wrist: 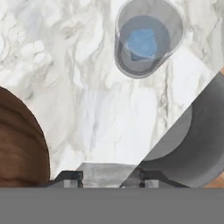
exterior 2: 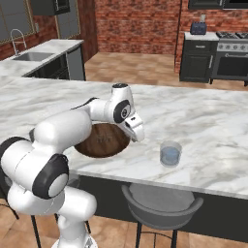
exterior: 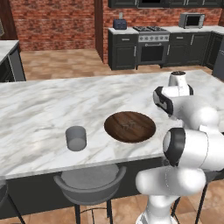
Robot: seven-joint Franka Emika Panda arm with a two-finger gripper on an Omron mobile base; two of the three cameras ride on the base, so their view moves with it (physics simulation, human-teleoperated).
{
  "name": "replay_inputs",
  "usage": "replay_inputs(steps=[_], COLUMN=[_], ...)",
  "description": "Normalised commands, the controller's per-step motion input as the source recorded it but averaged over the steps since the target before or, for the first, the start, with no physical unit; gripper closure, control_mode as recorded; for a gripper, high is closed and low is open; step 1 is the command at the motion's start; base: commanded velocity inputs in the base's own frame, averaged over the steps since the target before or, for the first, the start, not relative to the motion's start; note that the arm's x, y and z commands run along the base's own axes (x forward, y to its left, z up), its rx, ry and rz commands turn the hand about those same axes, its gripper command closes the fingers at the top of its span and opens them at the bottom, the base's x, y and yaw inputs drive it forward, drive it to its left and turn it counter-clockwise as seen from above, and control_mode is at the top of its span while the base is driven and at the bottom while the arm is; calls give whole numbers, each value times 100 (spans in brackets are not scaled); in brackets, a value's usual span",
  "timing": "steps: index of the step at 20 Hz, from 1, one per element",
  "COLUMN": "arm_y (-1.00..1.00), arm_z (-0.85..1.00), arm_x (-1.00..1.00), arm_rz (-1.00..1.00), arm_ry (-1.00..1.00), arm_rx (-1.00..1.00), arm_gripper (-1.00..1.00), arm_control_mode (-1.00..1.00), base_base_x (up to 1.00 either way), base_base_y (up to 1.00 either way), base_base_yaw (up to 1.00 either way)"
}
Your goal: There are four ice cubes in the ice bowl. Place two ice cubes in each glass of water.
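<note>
The dark wooden ice bowl (exterior: pixel 130 127) sits mid-counter, with faint pale ice cubes (exterior: pixel 129 124) inside. One grey-blue glass of water (exterior: pixel 76 138) stands left of the bowl. The other glass (exterior 2: pixel 170 153) stands to the bowl's right. My gripper (exterior 2: pixel 137 134) hangs over the marble between the bowl (exterior 2: pixel 104 143) and that right glass. In the hand view the glass (wrist: pixel 146 39) lies ahead at the top and the bowl's rim (wrist: pixel 19 144) is at the left. A pale grey ice cube (wrist: pixel 108 174) fills the gap between my fingertips (wrist: pixel 72 177), and the gripper (wrist: pixel 109 177) is shut on it.
Grey bar stools (exterior: pixel 89 183) (exterior 2: pixel 162 203) stand against the counter's near edge; one seat (wrist: pixel 192 140) shows beside the counter edge in the hand view. My own arm (exterior: pixel 188 113) blocks the counter's right part in the left base view. Stove and cabinets line the far wall.
</note>
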Motion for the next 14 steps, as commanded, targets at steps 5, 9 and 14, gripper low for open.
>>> replay_inputs(steps=[5,9,14], arm_y=[-84,-65,-65], arm_z=[10,0,-1], arm_x=[0,0,8], arm_rz=[-10,-4,-3], arm_ry=[0,0,0], arm_rx=[-10,-7,-1], arm_gripper=[100,100,100], arm_control_mode=[-100,-100,-100], base_base_x=[0,0,0], base_base_y=[0,0,0], base_base_yaw=[0,0,0])
